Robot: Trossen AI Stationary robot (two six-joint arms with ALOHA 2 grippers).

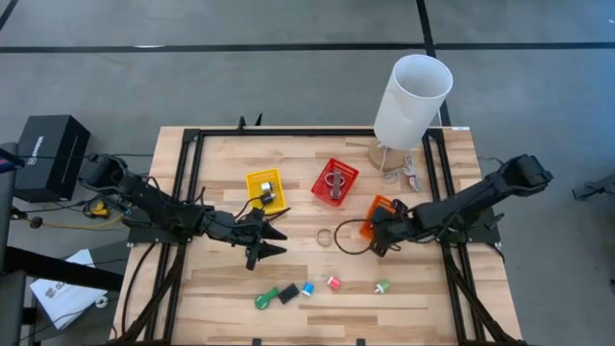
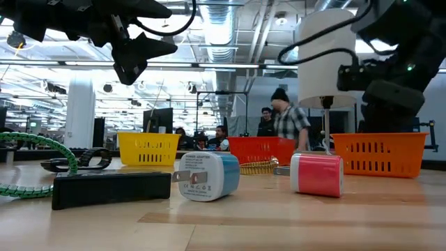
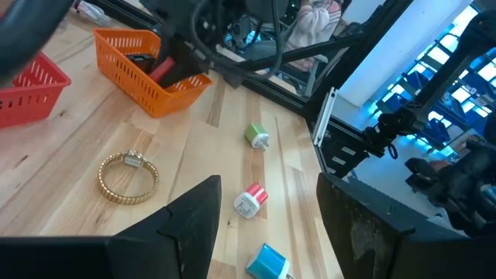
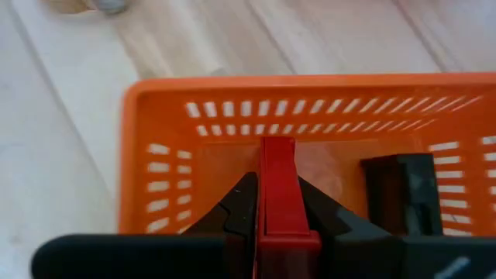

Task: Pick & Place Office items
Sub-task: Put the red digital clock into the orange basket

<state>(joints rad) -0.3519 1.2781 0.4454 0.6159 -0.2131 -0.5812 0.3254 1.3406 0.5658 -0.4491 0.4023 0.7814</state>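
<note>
My right gripper (image 1: 378,234) hangs over the orange bin (image 1: 382,210), shut on a narrow red item (image 4: 277,182); a black item (image 4: 399,190) lies in that bin. My left gripper (image 1: 266,242) is open above the table, left of a gold bracelet (image 3: 128,177) lying flat. Along the near part of the table lie a green cord (image 1: 265,300), a black block (image 1: 287,293), a blue plug (image 1: 307,289), a red plug (image 1: 333,283) and a green plug (image 1: 382,286). The yellow bin (image 1: 266,187) and red bin (image 1: 334,181) hold small things. My right gripper pinches the narrow red item near its rear end (image 4: 277,221) between its two fingers, which lie along it. The item points forward out of the fingers, its free end (image 4: 277,147) over the inside of the orange bin. Whether that end touches the bin's floor I cannot tell.
A tall white cylinder (image 1: 413,101) on a wooden base stands at the far right of the table. A dark loop (image 1: 352,236) of my right arm's cable hangs above the table near the bracelet. Black frame rails (image 1: 187,192) run along both table sides. People stand in the room behind (image 2: 282,118).
</note>
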